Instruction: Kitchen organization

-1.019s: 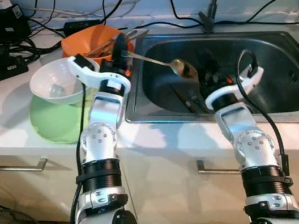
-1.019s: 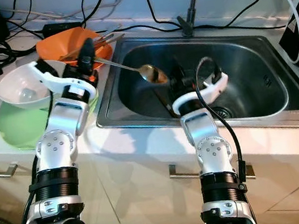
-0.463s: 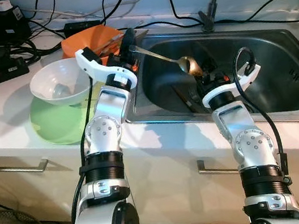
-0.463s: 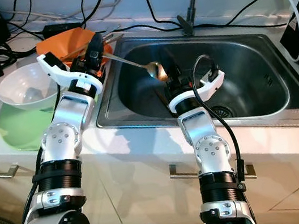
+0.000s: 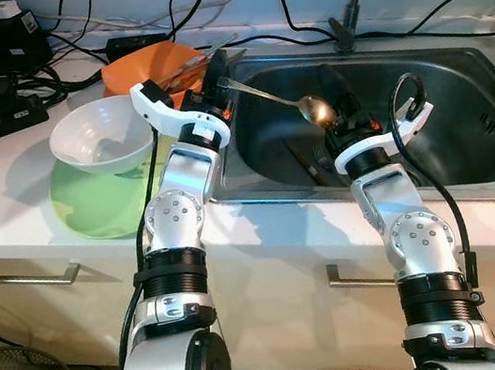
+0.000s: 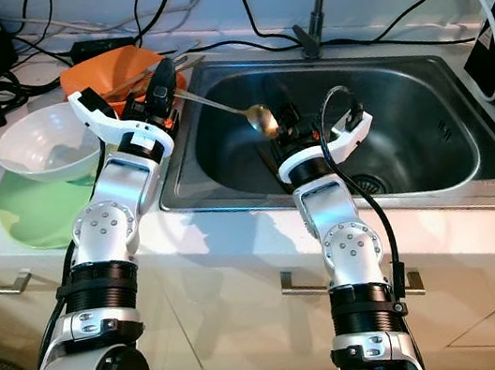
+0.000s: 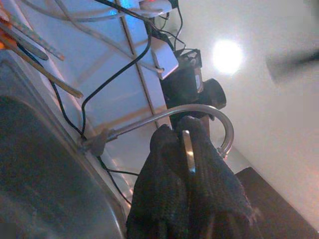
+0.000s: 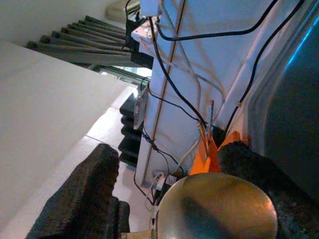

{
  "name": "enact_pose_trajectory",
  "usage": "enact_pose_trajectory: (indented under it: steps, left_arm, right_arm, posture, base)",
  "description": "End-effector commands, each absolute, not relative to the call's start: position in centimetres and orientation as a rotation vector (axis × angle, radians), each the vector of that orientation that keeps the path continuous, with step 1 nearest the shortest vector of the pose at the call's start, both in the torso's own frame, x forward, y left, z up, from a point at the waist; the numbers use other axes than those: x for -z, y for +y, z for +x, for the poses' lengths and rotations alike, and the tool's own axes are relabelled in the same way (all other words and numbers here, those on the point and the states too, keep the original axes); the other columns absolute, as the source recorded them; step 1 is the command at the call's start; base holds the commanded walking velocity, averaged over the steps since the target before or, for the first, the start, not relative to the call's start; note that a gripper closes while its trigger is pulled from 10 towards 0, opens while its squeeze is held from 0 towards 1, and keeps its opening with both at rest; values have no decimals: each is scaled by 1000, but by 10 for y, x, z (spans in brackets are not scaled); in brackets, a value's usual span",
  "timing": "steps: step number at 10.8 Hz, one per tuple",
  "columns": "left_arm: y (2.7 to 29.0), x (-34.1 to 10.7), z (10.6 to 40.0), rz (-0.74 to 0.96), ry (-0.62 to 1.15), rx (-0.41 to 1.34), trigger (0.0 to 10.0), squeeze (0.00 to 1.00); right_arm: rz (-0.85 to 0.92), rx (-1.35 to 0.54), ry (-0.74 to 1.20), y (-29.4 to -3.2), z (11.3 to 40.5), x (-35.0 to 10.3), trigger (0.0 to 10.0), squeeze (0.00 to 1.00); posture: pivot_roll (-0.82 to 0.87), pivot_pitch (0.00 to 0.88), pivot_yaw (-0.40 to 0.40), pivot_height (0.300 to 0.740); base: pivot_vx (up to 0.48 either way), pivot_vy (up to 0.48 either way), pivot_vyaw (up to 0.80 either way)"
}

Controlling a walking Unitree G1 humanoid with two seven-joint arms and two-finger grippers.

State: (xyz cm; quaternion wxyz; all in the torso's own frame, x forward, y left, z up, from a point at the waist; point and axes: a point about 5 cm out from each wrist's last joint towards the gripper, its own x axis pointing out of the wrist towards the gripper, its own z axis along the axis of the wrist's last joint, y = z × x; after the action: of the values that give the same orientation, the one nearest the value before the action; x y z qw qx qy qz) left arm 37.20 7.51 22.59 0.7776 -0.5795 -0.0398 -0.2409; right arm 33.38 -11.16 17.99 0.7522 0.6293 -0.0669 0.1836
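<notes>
Gripping the spoon handle in my left hand, I'm spreading my right hand wide around its bowl over the sink.

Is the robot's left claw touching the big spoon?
Touching. In the left wrist view the left claw has both fingers pressed against the spoon's thin handle, with no gap between them.

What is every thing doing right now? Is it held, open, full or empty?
Ladle: held over the sink, handle in the left gripper, shut.
Right gripper: open, fingers either side of the ladle bowl.
White bowl: upright on a green plate.
Orange bowl: holds utensils.
Sink: utensils at the bottom.
</notes>
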Motion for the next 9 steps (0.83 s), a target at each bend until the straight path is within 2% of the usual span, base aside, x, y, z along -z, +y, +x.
enact_pose_trajectory:
  steps: [1,4,6,9]
  left_arm:
    - [27,-246,365,-1334,-62,651,10000,0]
    - [27,-243,367,-1364,-43,637,10000,0]
    - [21,-233,368,-1283,14,603,10000,0]
    - [17,-225,369,-1261,72,583,10000,0]
  right_arm:
    - [1466,-505,-177,-82,332,-201,0,0]
    - [1479,-532,-185,-82,330,-203,0,0]
    - [1490,-534,-186,-82,329,-202,0,0]
    - [1512,-534,-189,-83,329,-201,0,0]
  posture:
    - [44,0,-8,740]
    - [43,2,-7,740]
    - [44,3,-8,740]
    - [45,5,-7,740]
  base:
    - [0,0,0]
    - [0,0,0]
    - [0,0,0]
    - [0,0,0]
